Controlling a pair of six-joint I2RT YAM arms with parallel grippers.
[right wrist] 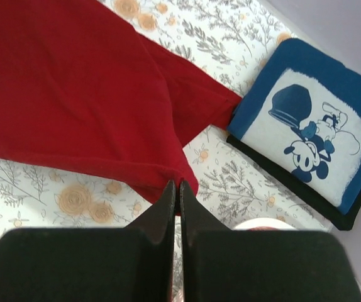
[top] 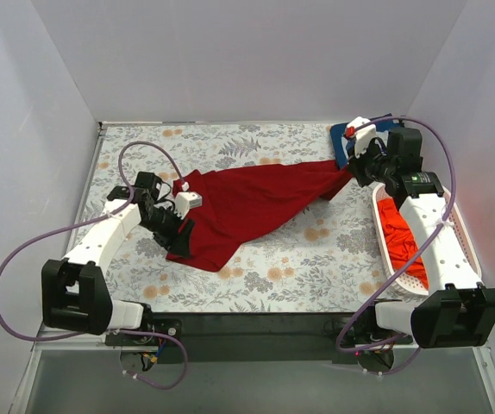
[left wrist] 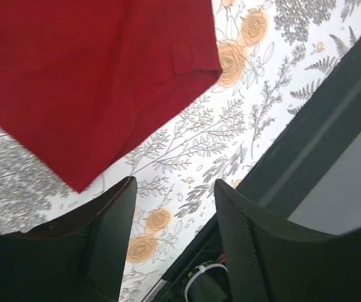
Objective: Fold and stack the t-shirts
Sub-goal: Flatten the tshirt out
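The dark red t-shirt (top: 247, 203) lies stretched across the middle of the floral cloth. My right gripper (top: 352, 169) is shut on its right edge; the right wrist view shows the closed fingertips (right wrist: 178, 187) pinching the red hem (right wrist: 73, 94). My left gripper (top: 177, 224) is at the shirt's left end, open and empty (left wrist: 175, 189), with the red cloth (left wrist: 86, 75) just beyond its fingers. The navy t-shirt with white print (top: 342, 138) lies folded at the back right, also in the right wrist view (right wrist: 306, 126). The orange-red t-shirt (top: 397, 231) sits in the basket.
The white perforated basket (top: 461, 233) stands along the right side under my right arm. The floral table cloth (top: 316, 250) covers the table. The table's dark front edge (left wrist: 319, 119) is close to my left gripper. White walls enclose three sides.
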